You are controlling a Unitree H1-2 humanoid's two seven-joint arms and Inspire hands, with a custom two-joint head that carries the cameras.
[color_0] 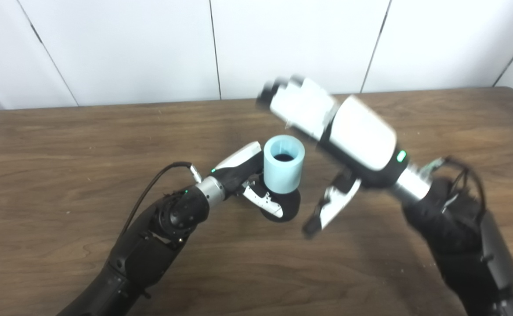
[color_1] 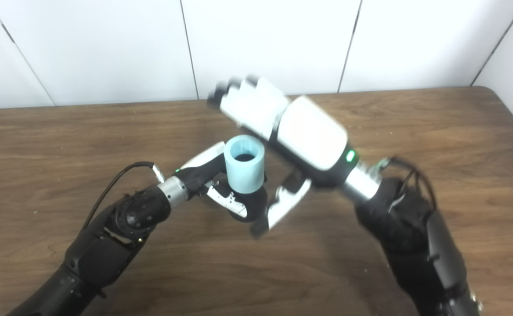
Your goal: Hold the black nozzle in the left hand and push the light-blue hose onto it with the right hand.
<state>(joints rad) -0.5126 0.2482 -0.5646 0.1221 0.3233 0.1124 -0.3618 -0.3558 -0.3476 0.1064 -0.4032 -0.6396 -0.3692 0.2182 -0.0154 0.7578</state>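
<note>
The light-blue hose is a short, wide tube standing upright with its open end up. It sits on top of the black nozzle, of which only the dark base shows below it. My left hand is shut on the black nozzle and holds it near the middle of the table. My right hand is open and blurred, just right of the hose and above it. It holds nothing; its fingers point up and left, and its thumb hangs down beside the nozzle.
The brown wooden table runs to a white panelled wall at the back. A black cable loops off my left wrist.
</note>
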